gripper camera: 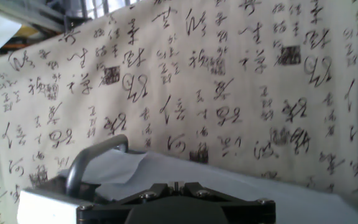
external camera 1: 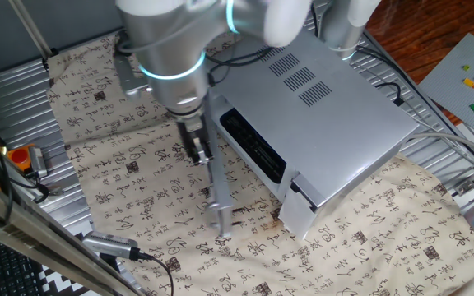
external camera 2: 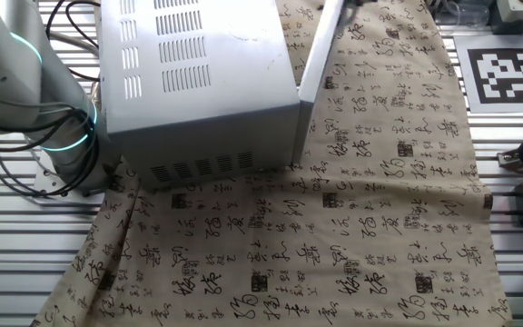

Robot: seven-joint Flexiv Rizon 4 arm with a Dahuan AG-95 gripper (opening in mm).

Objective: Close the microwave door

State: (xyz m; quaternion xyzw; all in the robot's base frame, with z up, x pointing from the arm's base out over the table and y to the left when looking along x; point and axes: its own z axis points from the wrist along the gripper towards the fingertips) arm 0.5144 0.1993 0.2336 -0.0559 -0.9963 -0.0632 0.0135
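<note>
Above the door's free end, the gripper [external camera 1: 197,150] is pointing down, its jaws sitting just over the door's [external camera 1: 219,197] top edge; they are closed. The door is standing partly open, swung out from the microwave [external camera 1: 327,115] across the patterned cloth [external camera 1: 360,247] covering the worktop. In the hand view, its curved handle [gripper camera: 95,158] is showing just below the camera.

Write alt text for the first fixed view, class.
A robot arm's end effector reaches down beside the open microwave door, which swings out from the silver microwave. Both sit on a calligraphy-printed cloth.
</note>
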